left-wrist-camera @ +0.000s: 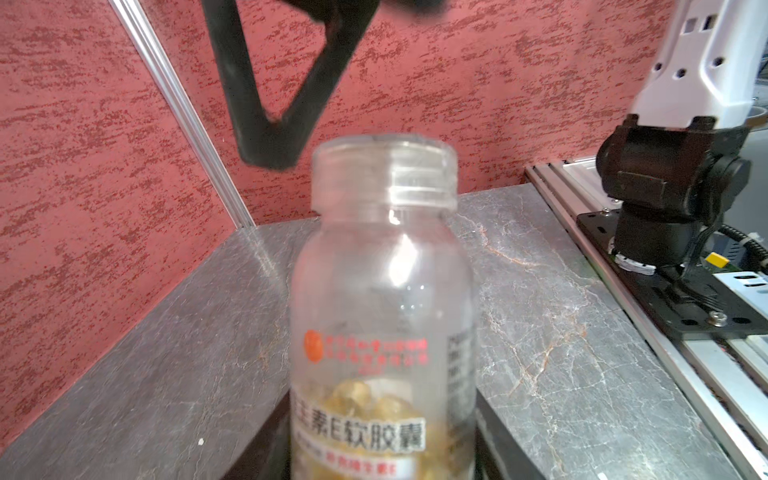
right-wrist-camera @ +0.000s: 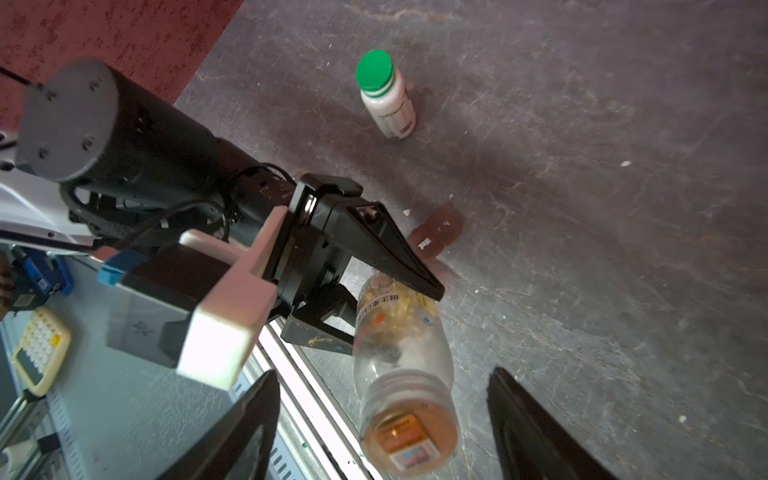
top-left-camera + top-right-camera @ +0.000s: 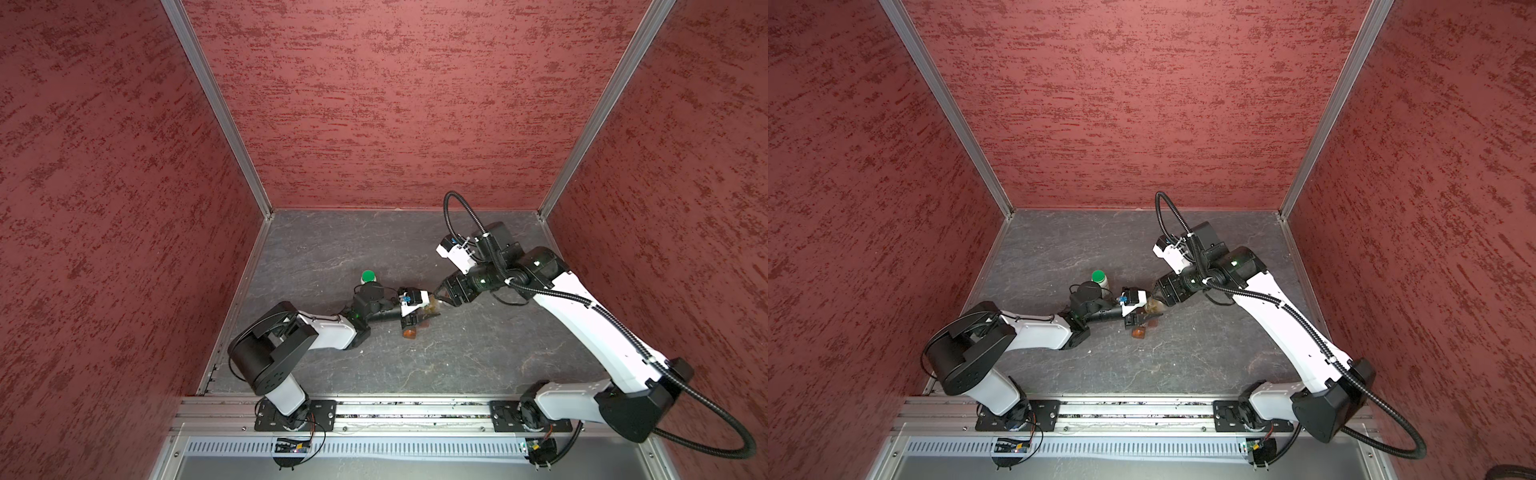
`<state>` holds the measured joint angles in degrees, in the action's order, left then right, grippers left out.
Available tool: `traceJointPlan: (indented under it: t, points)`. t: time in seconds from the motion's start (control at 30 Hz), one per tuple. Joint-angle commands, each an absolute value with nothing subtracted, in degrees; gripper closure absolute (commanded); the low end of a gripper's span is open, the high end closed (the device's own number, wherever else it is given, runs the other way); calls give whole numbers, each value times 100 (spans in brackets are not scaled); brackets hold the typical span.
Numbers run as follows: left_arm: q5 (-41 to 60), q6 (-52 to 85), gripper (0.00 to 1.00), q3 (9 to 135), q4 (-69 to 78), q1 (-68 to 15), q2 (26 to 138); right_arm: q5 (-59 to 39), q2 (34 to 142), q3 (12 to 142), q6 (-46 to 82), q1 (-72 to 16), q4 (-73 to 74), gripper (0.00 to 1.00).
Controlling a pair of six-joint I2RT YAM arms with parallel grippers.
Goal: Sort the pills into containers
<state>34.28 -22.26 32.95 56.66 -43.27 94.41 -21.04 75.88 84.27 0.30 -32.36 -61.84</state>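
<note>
Yellow-orange pills (image 1: 365, 401): a heap of small translucent pieces, all inside a clear plastic bottle (image 1: 382, 270) with a printed label, gathered toward its base end.
Brown containers (image 2: 440, 226): a narrow translucent plastic strip lying flat on the grey veined stone counter (image 3: 332, 249), near its middle. It is just beside the clear plastic bottle and the left claw. In the right wrist view only one end shows, the rest hidden behind a black finger. Whether its lids are up or down cannot be told.
Clear plastic bottle: held upright, with the threaded neck pointing up toward the right claw and the base down. Whether a cap sits on the neck cannot be told, but the bottle is clear of the counter.
Left claw (image 2: 386, 320): clamped on the bottle's lower body, over the label, with one black finger on each side.
Right claw (image 2: 382, 372): jaws wide, one finger on each side of the bottle's neck with a gap on both sides, touching nothing.
White bottle with a green cap (image 2: 386, 95): upright on the counter, well apart from the containers, on the far side of the left arm's wrist.
Red textured walls (image 3: 374, 104): panels on three sides of the counter, joined by aluminium corner posts.
</note>
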Motion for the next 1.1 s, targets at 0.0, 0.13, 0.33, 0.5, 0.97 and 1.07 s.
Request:
traceJointPlan:
  t: [0.0,0.13,0.33,0.5,0.97,1.07]
  points:
    - [2834,-2162,100,3246,6513,-4287,9717,-1616,7600,9050,833,-3067,-6282,21]
    - [1986,-2431,100,3265,7154,-4323,10056,-1496,7856,9451,1950,-2864,-6588,27]
    - [879,-2947,100,3431,8082,-4427,10657,-1661,7830,9048,3604,-2671,-6337,39]
    - [448,-3365,100,3654,8095,-4607,10948,-1766,7649,8343,4274,-2673,-5713,41]
    - [244,-3604,100,3735,8095,-4877,11109,-1740,7726,7730,4563,-2672,-5188,38]
    - [253,-3612,100,3719,8095,-4887,11091,-1738,7783,7806,4549,-2659,-5212,39]
